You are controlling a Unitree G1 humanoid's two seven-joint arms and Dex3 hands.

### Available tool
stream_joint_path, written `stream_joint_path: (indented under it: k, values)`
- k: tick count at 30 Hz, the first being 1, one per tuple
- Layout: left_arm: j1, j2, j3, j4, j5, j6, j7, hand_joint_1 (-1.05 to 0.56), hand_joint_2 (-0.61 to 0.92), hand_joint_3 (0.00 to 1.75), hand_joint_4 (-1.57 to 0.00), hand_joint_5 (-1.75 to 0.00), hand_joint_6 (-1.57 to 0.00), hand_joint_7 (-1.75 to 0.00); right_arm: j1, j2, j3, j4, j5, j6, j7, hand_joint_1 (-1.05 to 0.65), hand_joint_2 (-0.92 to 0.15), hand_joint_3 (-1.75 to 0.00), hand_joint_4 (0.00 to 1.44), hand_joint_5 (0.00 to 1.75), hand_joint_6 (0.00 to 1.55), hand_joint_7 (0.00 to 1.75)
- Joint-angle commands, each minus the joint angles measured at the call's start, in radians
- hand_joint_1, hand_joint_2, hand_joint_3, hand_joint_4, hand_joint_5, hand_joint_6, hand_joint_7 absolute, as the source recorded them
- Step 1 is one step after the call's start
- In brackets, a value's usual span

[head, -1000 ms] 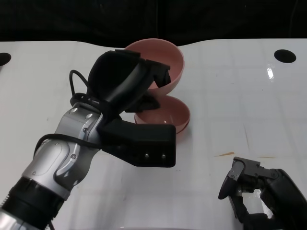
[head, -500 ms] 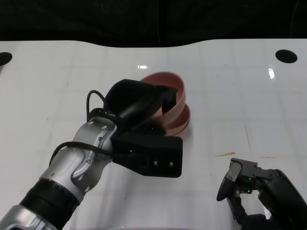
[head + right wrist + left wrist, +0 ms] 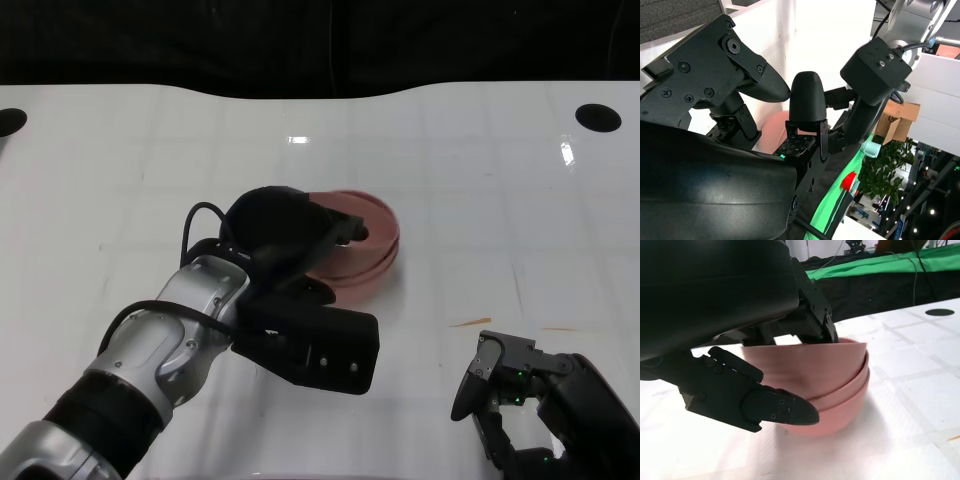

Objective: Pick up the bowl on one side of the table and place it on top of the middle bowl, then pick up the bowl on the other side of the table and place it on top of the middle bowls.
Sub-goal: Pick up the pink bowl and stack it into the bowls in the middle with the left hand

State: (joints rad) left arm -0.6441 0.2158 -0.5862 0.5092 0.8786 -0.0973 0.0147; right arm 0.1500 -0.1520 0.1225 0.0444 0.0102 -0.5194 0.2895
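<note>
A stack of pink bowls (image 3: pixel 372 250) sits in the middle of the white table (image 3: pixel 500 200). My left hand (image 3: pixel 285 240) is letting go of the near-left rim of the top pink bowl (image 3: pixel 815 365), fingers over the rim and inside, thumb (image 3: pixel 770 407) opening away from the outer wall. That bowl sits nested in the lower bowls (image 3: pixel 847 402), whose rims show just beneath it. The hand covers the left half of the stack in the head view. My right hand (image 3: pixel 530 405) stays low near the table's front right edge, fingers together and holding nothing.
Two black round holes (image 3: pixel 598 117) (image 3: pixel 8 122) mark the table's far corners. A small brown smear (image 3: pixel 468 322) lies between the stack and my right hand. Beyond the table's far edge is a dark backdrop.
My left hand has come down with the pink bowl, from tilted above the middle stack to nested level in it. The right hand has stayed in place.
</note>
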Motion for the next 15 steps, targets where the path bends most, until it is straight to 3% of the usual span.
stream_joint_path:
  k: [1, 10, 15]
  values:
    - [-0.016, 0.023, -0.004, -0.009, 0.023, -0.001, 0.022, -0.69, 0.92, 0.39, -0.03, -0.39, -0.28, 0.00, 0.004, -0.007, -0.007, -0.008, 0.009, 0.004, 0.002, -0.20, -0.39, -1.39, 0.91, 1.75, 0.76, 1.58]
    - [0.004, 0.030, 0.006, -0.031, 0.023, -0.020, 0.072, -0.72, 0.92, 0.38, 0.00, -0.20, -0.19, -0.01, 0.000, -0.006, -0.006, -0.003, 0.009, 0.000, 0.004, -0.20, -0.39, -1.39, 0.92, 1.75, 0.76, 1.59]
    - [0.042, 0.052, 0.020, -0.094, 0.014, -0.023, 0.074, -0.71, 0.92, 0.35, 0.00, -0.19, -0.19, -0.01, 0.001, -0.008, -0.007, -0.002, 0.004, -0.004, 0.002, -0.21, -0.38, -1.39, 0.92, 1.75, 0.76, 1.59]
